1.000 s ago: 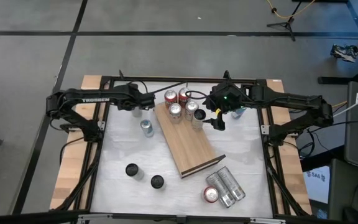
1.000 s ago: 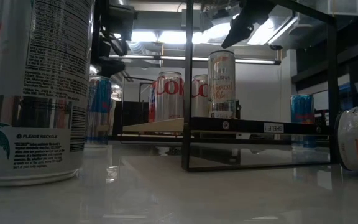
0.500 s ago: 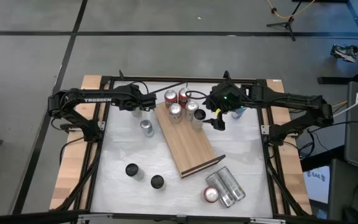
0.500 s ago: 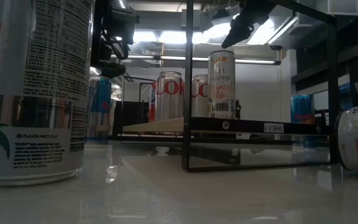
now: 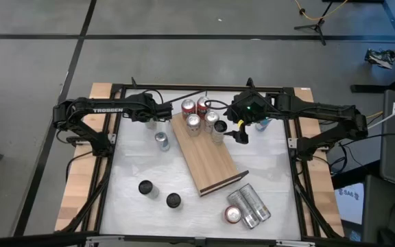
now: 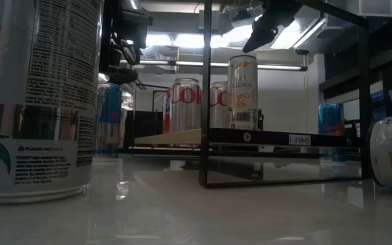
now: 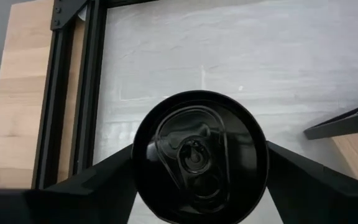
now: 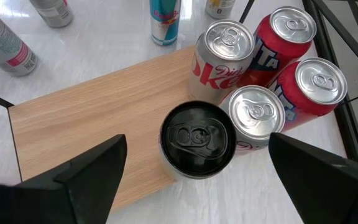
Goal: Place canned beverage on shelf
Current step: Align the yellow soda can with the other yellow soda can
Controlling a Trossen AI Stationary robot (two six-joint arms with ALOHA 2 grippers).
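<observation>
Left gripper is seen directly above a black-topped can standing upright on the white table, at the far left, just off the shelf's far end. The can's long axis is vertical and runs straight up between the fingers, one on each side of the rim, close, but contact cannot be confirmed; jaws are spread about the can, no firm grip judged yet. The shelf lies to the right of this can, its board running diagonally from far left to near right, with the black rail at the near end. Four cans are clustered at the shelf's far end, a dark-topped one beside them on the board. Right gripper hangs above that dark-topped can, fingers wide apart, nothing held. The left arm is judged the nearer to the off-shelf can; the coming move seems to turn on closing squarely, then carrying it right onto bare board. Other cans lie on the table near right.
</observation>
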